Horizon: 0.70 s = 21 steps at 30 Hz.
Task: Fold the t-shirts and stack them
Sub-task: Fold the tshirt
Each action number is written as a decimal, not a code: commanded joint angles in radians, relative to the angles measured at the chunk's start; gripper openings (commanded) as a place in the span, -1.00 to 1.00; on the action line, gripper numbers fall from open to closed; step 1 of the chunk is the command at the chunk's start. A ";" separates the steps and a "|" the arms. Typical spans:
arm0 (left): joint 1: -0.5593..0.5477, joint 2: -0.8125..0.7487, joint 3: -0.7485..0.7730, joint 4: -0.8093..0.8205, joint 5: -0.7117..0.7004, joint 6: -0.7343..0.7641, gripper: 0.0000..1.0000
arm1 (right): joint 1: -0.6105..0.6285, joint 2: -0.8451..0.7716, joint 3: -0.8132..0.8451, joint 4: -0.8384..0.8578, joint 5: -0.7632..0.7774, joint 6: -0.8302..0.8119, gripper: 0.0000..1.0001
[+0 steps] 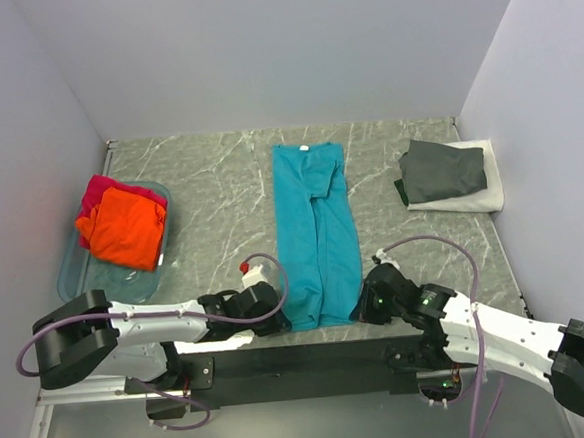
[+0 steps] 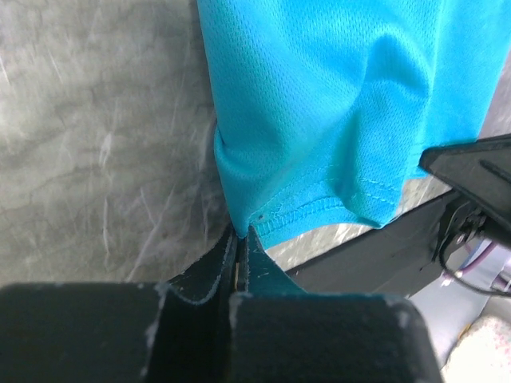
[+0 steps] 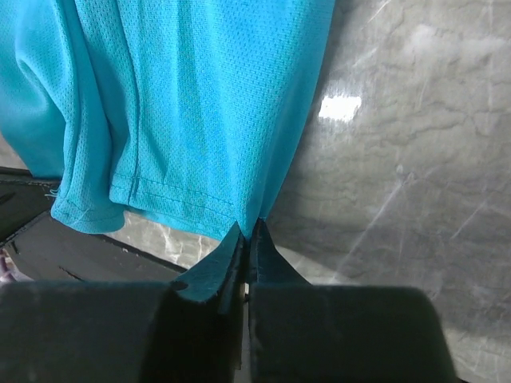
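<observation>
Now, teal tee point(image 1: 316, 237): flat at ctr of table point(image 1: 209, 185), folded lengthwise into a long strip; collar end at 12 o'clock, hem at 6 o'clock by the near edge.
L gripper point(image 2: 239, 231): jaws pinched tight, no gap, on the hem's 7 o'clock corner; cloth puckers just above the tips.
R gripper point(image 3: 249, 227): jaws closed likewise, nipping the hem's 5 o'clock corner.
arms: both low over the near edge, coming in from approx 7 and 5 o'clock.
orange tee point(image 1: 122, 229): crumpled, on top inside tub point(image 1: 70, 275) at 9 o'clock.
magenta-red tee point(image 1: 98, 192): under the orange tee, showing at the tub's 12 o'clock end.
dk grey tee point(image 1: 444, 168): folded, at 2 o'clock, lying on white tee point(image 1: 486, 197).
white tee: folded, underneath, sticking out on the 3 and 5 o'clock sides.
</observation>
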 commanded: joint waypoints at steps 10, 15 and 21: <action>-0.010 -0.245 0.038 -0.200 0.105 -0.034 -0.99 | 0.110 -0.095 0.074 -0.187 0.049 0.062 -1.00; -0.006 -0.272 0.048 -0.167 0.067 -0.040 -0.99 | 0.112 -0.059 0.147 -0.169 0.094 0.039 -1.00; 0.040 -0.257 0.049 -0.114 0.059 -0.032 -0.99 | 0.109 0.071 0.276 -0.141 0.158 -0.052 -1.00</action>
